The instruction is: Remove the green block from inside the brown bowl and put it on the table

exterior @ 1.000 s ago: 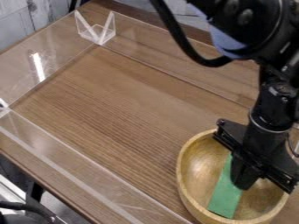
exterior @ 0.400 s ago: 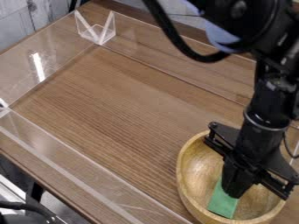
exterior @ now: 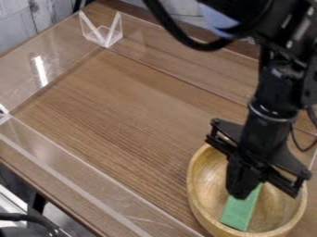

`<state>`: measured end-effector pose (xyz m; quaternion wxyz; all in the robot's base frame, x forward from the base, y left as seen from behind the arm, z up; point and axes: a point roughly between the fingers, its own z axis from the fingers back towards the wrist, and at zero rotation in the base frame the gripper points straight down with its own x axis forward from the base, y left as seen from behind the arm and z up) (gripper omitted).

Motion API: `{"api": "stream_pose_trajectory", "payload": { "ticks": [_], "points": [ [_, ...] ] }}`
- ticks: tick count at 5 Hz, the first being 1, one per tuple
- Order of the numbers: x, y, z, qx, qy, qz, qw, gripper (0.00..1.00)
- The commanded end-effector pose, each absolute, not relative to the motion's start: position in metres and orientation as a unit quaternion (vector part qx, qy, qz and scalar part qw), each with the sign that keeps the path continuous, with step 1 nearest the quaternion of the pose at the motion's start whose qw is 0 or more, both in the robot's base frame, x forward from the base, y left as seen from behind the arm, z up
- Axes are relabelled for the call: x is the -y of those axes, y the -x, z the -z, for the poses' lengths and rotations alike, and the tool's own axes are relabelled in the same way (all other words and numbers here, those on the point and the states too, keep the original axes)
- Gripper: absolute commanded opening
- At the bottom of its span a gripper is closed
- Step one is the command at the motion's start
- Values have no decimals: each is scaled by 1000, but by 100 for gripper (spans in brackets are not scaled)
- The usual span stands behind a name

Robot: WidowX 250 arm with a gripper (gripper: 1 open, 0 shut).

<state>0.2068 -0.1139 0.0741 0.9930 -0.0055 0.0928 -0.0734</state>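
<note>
The brown bowl (exterior: 196, 181) sits at the table's (exterior: 124, 102) near right corner. The green block (exterior: 240, 213) is inside the bowl, resting there and not held by my fingers. My gripper (exterior: 247, 192) points almost straight down into the bowl and is shut on nothing, above the block. The black hand hides the top of the block and the far part of the bowl.
Low clear plastic walls (exterior: 50, 139) run along the table's left and near edges, with a folded clear corner piece (exterior: 102, 30) at the back. A black cable (exterior: 186, 37) loops above the back right. Bare wood stretches left of the bowl.
My gripper has shifted left and risen a little inside the bowl, still shut and empty; the green block has stayed where it was.
</note>
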Motion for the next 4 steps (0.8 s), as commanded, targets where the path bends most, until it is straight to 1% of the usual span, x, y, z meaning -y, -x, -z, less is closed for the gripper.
{"api": "stream_pose_trajectory", "payload": {
  "ticks": [1, 2, 3, 4],
  "points": [
    [114, -220, -95, -56, 25, 67, 996, 0],
    [112, -224, -96, -54, 28, 64, 996, 0],
    [110, -228, -96, -51, 30, 62, 996, 100],
    [108, -232, -97, -48, 32, 61, 996, 100]
  ]
}}
